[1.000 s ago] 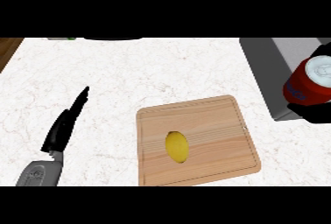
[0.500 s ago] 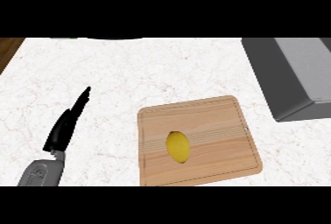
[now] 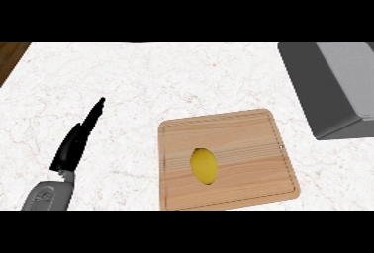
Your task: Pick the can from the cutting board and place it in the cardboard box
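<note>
A wooden cutting board [image 3: 248, 143] lies on the white marble counter, right of centre. Only a yellow lemon-like fruit [image 3: 204, 166] rests on it. No can shows anywhere in the head view. A grey box [image 3: 329, 84] stands at the right edge, with its side wall facing me and its inside partly visible. My left hand [image 3: 73, 146] rests on the counter left of the board, apart from it, with straight black fingers pointing up and to the right. My right hand is out of sight.
The grey left forearm [image 3: 45, 196] comes in at the lower left. A strip of brown wood [image 3: 9, 57] shows past the counter's top left corner. White marble counter [image 3: 182, 79] stretches between the hand, the board and the box.
One second ago a red can, held by my right hand, showed at the right edge over the box. Both have left the view since. The left hand, board and fruit have not moved.
</note>
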Available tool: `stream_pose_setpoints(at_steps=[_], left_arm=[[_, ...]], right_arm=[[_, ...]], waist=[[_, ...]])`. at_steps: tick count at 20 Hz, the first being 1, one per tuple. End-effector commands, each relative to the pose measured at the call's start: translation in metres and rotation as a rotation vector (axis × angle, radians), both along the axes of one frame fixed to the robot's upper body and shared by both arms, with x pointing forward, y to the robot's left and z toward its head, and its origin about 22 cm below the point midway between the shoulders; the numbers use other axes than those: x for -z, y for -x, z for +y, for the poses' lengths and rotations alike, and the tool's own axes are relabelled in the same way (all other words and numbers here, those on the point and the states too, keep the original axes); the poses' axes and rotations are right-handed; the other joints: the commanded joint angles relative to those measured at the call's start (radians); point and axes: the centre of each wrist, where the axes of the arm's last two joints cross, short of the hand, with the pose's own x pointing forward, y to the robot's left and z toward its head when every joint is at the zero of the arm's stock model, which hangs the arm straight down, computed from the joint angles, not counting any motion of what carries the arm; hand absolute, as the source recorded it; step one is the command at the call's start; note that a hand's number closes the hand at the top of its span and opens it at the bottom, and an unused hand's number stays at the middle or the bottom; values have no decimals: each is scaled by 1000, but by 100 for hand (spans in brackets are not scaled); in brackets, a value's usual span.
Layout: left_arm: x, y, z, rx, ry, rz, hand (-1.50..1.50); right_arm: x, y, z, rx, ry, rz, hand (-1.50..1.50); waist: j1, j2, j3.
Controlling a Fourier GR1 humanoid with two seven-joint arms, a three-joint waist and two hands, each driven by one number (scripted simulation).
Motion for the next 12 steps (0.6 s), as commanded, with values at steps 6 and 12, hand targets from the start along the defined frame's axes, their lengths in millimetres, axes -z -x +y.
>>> stream_pose_setpoints(at_steps=[6,12], left_arm=[[8,4,-5,23,14,0,0],[-1,-6,-3,4,1,-13,0]], right_arm=[[75,-19,-25,-97,-204,250,-150],[65,-36,-15,-228,-525,-91,-150]], waist=[[15,6,2],[3,4,3]])
